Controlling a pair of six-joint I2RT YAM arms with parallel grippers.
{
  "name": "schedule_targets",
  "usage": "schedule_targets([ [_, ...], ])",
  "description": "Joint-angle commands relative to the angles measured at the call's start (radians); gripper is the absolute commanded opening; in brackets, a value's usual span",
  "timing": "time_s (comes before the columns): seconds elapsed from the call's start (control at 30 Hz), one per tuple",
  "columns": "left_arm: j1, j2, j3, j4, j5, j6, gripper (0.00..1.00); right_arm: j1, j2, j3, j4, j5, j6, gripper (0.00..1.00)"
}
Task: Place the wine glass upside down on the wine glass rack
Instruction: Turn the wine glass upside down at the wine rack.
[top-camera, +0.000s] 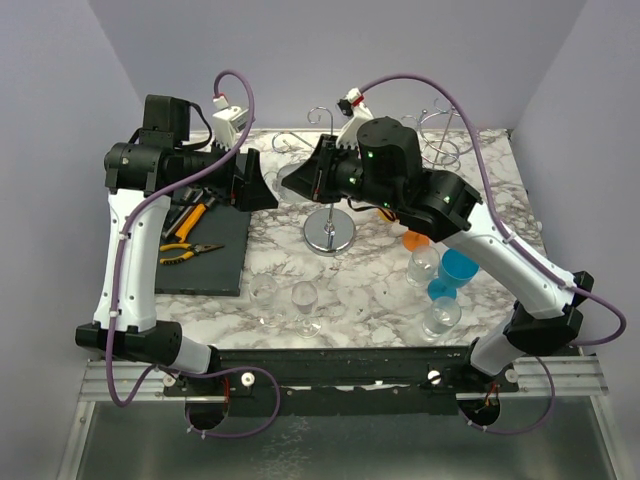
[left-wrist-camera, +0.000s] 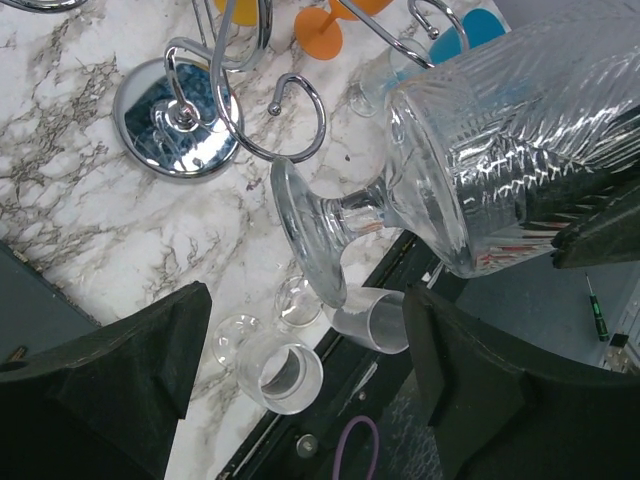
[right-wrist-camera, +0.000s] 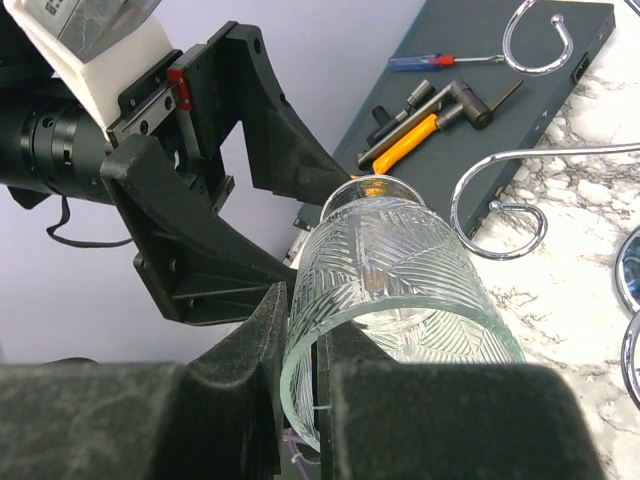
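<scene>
Right wrist: right gripper (right-wrist-camera: 303, 345) pinches the wine glass (right-wrist-camera: 400, 270) at its rim, glass sideways. Left gripper (left-wrist-camera: 305, 385) spread near the foot (left-wrist-camera: 305, 235); next it must close on the glass there and the right let go.

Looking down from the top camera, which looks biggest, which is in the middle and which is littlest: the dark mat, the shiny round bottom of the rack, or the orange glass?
1. dark mat: by far the biggest.
2. shiny round rack base.
3. orange glass: looks littlest, but part of it is hidden, so its full size is unsure.
</scene>
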Motion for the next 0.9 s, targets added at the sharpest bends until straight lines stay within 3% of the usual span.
schedule_targets([
  [0.0,-0.003,-0.037,-0.004,-0.006,0.040,0.009,0.82,0.004,-0.003,0.027,0.109,-0.035,-0.025,0.01],
  [0.37,-0.002,-0.008,-0.032,0.083,0.024,-0.056,0.44,0.004,0.019,-0.060,0.248,-0.193,0.038,0.01],
  [0.63,-0.004,-0.031,-0.053,0.109,-0.057,-0.030,0.00,0.004,0.012,-0.094,0.268,-0.202,0.057,0.02],
  [0.87,-0.002,-0.096,-0.087,0.169,-0.146,0.071,0.00,-0.001,0.002,-0.102,0.231,-0.242,0.136,0.54],
])
